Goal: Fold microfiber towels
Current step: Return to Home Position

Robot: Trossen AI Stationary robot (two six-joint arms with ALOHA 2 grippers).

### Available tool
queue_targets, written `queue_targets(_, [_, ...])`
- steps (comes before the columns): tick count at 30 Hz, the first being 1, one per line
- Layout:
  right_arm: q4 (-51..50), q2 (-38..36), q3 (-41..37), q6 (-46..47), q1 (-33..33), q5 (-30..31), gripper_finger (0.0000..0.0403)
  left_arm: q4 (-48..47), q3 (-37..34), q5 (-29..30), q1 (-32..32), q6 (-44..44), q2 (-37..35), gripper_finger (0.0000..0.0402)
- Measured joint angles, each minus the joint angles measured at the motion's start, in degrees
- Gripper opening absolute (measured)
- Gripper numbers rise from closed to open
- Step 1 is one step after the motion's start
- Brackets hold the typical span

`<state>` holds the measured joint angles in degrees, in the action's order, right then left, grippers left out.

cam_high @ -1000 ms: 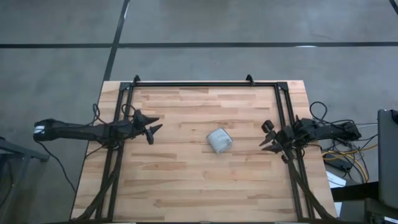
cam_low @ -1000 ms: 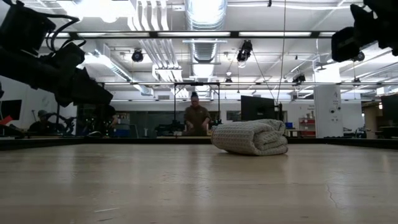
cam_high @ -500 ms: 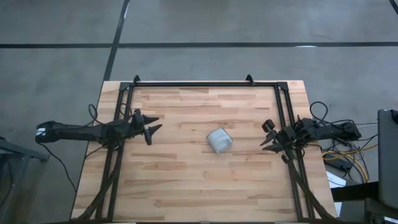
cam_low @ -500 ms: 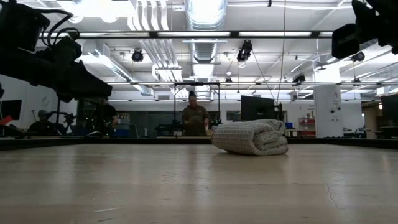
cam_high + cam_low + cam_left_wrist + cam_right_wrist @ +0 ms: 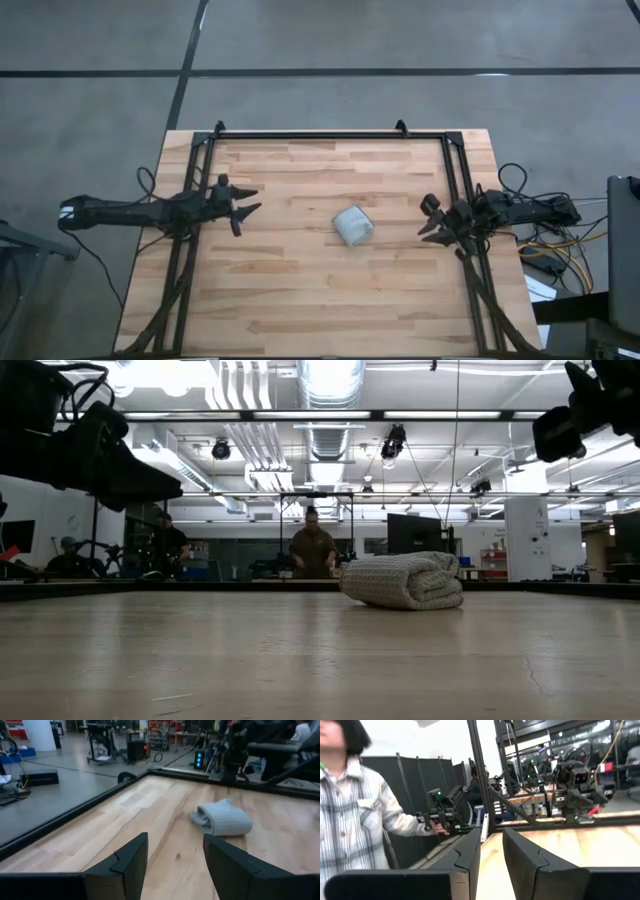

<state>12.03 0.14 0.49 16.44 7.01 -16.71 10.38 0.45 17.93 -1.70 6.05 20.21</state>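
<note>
The light grey-blue microfiber towel (image 5: 352, 225) lies folded into a small thick bundle on the wooden table, right of the middle; it also shows in the low view (image 5: 405, 581) and the left wrist view (image 5: 222, 818). Its rolled side rests on the boards. My left gripper (image 5: 243, 207) hovers open near the table's left side, pointing toward the towel, well short of it; its fingers (image 5: 131, 861) have nothing between them. My right gripper (image 5: 427, 222) hovers at the table's right side, open by a narrow gap (image 5: 491, 855), with nothing in it.
A black metal frame (image 5: 330, 135) runs along the table's far, left and right sides. Cables (image 5: 560, 240) lie off the right edge. Bare boards (image 5: 320, 300) stretch in front of the towel. A person in a plaid shirt (image 5: 350, 820) stands off the table's near side.
My left gripper has rolled and tipped up a little in place, staying open. The towel has kept still.
</note>
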Motion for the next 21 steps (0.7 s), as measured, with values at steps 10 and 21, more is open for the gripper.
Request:
queue_targets(10, [0.1, 0.1, 0.0, 2.9, 0.0, 0.0, 0.0068, -1.6, 0.0, -0.1, 0.0, 1.3, 0.1, 0.0195])
queue_targets(21, [0.1, 0.1, 0.0, 2.9, 0.0, 0.1, 0.008, -2.4, -0.1, -0.1, -0.1, 1.6, 0.1, 0.0195])
